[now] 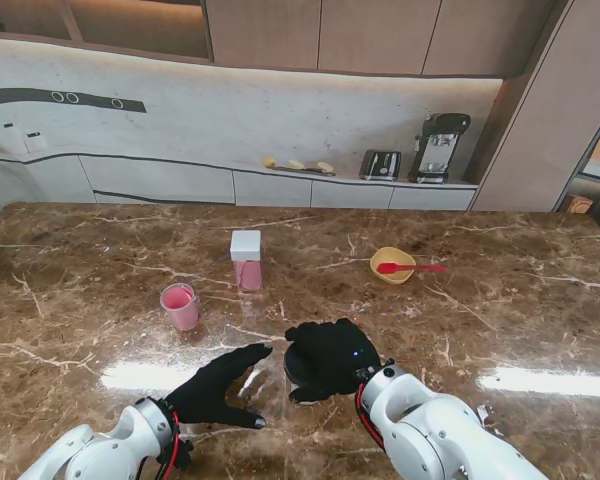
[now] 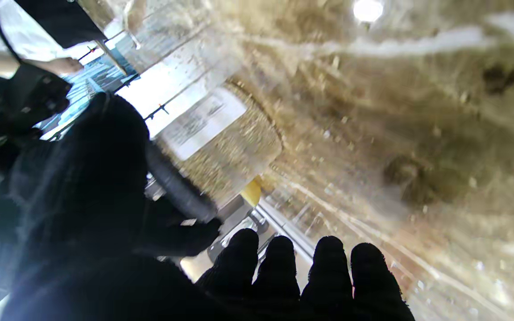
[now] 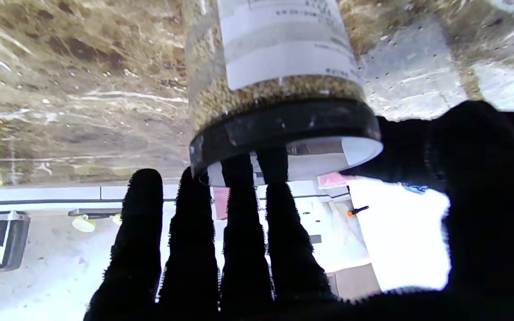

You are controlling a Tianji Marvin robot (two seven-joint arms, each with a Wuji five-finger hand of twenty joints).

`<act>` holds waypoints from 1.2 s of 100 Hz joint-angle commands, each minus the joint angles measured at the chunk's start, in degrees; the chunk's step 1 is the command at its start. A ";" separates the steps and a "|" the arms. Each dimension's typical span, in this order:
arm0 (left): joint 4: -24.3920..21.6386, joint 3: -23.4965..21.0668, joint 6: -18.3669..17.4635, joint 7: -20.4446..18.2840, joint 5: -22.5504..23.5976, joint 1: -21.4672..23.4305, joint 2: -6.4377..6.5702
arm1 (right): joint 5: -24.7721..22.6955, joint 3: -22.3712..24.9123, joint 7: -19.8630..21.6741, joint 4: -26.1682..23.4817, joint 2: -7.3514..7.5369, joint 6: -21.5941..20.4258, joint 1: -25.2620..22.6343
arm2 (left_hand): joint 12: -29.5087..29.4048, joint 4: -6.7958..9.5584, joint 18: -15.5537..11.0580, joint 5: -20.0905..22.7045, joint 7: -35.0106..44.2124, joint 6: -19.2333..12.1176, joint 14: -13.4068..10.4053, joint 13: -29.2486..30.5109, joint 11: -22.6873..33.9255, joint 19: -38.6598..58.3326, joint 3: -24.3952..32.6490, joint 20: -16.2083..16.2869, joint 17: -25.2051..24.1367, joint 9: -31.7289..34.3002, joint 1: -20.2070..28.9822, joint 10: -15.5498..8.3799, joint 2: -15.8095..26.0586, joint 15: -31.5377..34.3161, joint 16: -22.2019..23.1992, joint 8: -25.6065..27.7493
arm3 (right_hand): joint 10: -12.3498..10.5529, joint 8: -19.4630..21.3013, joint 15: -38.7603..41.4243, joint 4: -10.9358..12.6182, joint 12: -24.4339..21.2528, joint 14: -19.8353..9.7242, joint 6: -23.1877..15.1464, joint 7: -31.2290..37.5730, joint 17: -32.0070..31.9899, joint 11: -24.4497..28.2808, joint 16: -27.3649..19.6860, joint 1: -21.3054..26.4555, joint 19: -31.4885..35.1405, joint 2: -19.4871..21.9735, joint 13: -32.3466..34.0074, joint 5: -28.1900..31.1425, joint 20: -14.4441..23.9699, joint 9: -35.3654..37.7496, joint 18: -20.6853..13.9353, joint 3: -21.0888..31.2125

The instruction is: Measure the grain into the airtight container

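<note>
Two black hands are low over the brown table (image 1: 80, 300). My right hand (image 1: 330, 358) sits on top of the grain jar (image 3: 266, 62), and its fingers (image 3: 243, 214) curl over the jar's black lid (image 3: 283, 129). I cannot tell if they squeeze it. My left hand (image 1: 218, 385) is just beside the jar, fingers spread, holding nothing. Farther from me stand a pink cup (image 1: 180, 306), a pink box with a white lid (image 1: 246, 259), and a yellow bowl (image 1: 392, 266) with a red spoon (image 1: 412, 268).
</note>
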 commanded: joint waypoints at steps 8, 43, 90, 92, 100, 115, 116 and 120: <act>3.42 3.83 2.97 -0.68 -0.59 -3.48 -0.36 | -2.14 -0.20 -0.88 -0.31 -0.06 0.51 -0.28 | -2.55 -1.84 -3.14 -2.80 -2.24 -3.74 -3.03 -2.43 -1.59 -4.25 2.71 -1.33 0.06 -1.91 -0.11 -2.41 -2.92 -3.05 -3.44 -6.67 | -0.46 -0.19 -0.89 1.40 -0.78 -0.96 0.47 -0.34 -0.27 -0.99 -1.51 -1.23 -1.44 -1.09 -1.72 -0.97 2.11 -1.49 -1.13 0.68; 11.40 13.54 5.38 5.21 -2.47 -12.01 -2.21 | -7.18 -0.67 0.96 -1.28 0.15 4.90 -0.41 | -6.16 -1.85 -3.14 -2.76 -3.10 -6.32 -3.41 -2.52 -2.61 -4.73 1.96 -3.08 0.18 -2.29 -0.45 -2.67 -2.60 -3.76 -5.57 -12.04 | -1.01 4.03 22.59 1.45 6.35 -3.51 -2.43 7.12 18.90 7.59 13.58 0.67 19.72 -2.57 15.58 6.61 9.39 7.73 -1.18 0.53; 16.64 21.47 10.44 5.18 -7.08 -18.39 -3.61 | -0.93 -4.65 -1.45 2.87 -0.19 4.77 2.37 | -8.05 -0.96 -2.46 -2.76 -3.08 -6.77 -1.69 -2.75 -2.75 -6.16 1.16 -5.30 0.26 -2.41 -0.73 -2.10 1.54 -3.88 -6.63 -12.11 | -1.52 8.01 28.58 -1.91 12.46 -4.43 -4.52 14.43 34.64 17.77 13.88 14.40 29.78 -7.19 30.53 15.25 0.30 20.57 -3.28 23.10; 16.80 21.71 10.57 5.19 -7.46 -18.53 -3.71 | -0.72 -4.66 -1.46 2.87 -0.19 4.62 2.35 | -8.08 -0.90 -2.36 -2.75 -3.07 -6.80 -1.56 -2.75 -2.70 -6.20 1.22 -5.40 0.28 -2.40 -0.56 -2.04 1.61 -3.83 -6.66 -12.11 | -1.48 7.84 28.37 -1.95 12.28 -4.39 -4.43 14.32 34.75 17.65 13.76 14.40 29.60 -7.13 30.62 15.21 0.12 20.61 -3.28 23.30; 17.17 22.50 11.09 4.68 -8.40 -19.13 -3.80 | -0.11 -4.53 -1.07 2.62 -0.13 3.73 2.16 | -8.18 -0.94 -1.94 -2.55 -1.44 -8.02 -1.44 -2.87 -2.52 -6.13 1.62 -6.23 0.24 -2.46 0.64 -1.89 3.08 -3.71 -7.04 -8.27 | -1.55 7.24 27.53 -1.67 11.59 -4.24 -4.37 13.81 34.42 16.96 13.39 15.34 28.82 -6.47 30.26 14.61 -0.40 20.04 -3.20 24.98; 17.70 22.84 11.56 4.93 -8.97 -19.42 -4.06 | -0.60 -2.17 7.24 -0.44 1.01 -1.39 1.17 | -6.63 -1.64 -1.85 -3.59 3.44 -11.80 -1.36 -2.85 -2.35 -5.77 6.36 -6.75 0.16 -2.29 4.59 -1.65 6.64 -3.86 -7.49 19.83 | -3.62 1.47 5.52 -1.33 4.73 -2.88 -4.81 4.62 6.45 6.14 3.77 20.02 5.76 -7.72 5.71 5.82 1.51 7.38 -0.08 32.44; 17.72 22.79 11.56 4.96 -9.01 -19.39 -4.07 | -0.93 -1.95 7.74 -0.64 1.10 -1.94 1.10 | -6.51 -1.73 -1.88 -3.72 3.87 -12.20 -1.33 -2.88 -2.26 -5.77 6.58 -6.78 0.17 -2.28 4.74 -1.62 6.75 -3.79 -7.46 21.37 | -3.47 0.87 3.50 -1.26 4.05 -2.72 -4.77 3.61 4.04 4.91 2.49 19.90 3.46 -8.01 3.30 5.25 1.52 6.08 0.13 33.00; 17.81 22.58 11.39 5.20 -9.14 -19.25 -4.14 | -1.92 -1.03 10.07 -1.54 1.43 -3.94 0.86 | -5.93 -1.91 -1.95 -4.38 6.65 -13.93 -1.47 -2.84 -2.11 -5.62 7.84 -6.67 0.16 -2.20 5.51 -1.87 6.85 -3.68 -7.15 27.64 | -2.84 -0.66 -0.67 -1.14 2.21 -2.60 -4.27 0.83 -1.98 1.75 -0.65 19.34 -2.52 -8.77 -3.29 3.34 2.20 1.99 0.12 33.83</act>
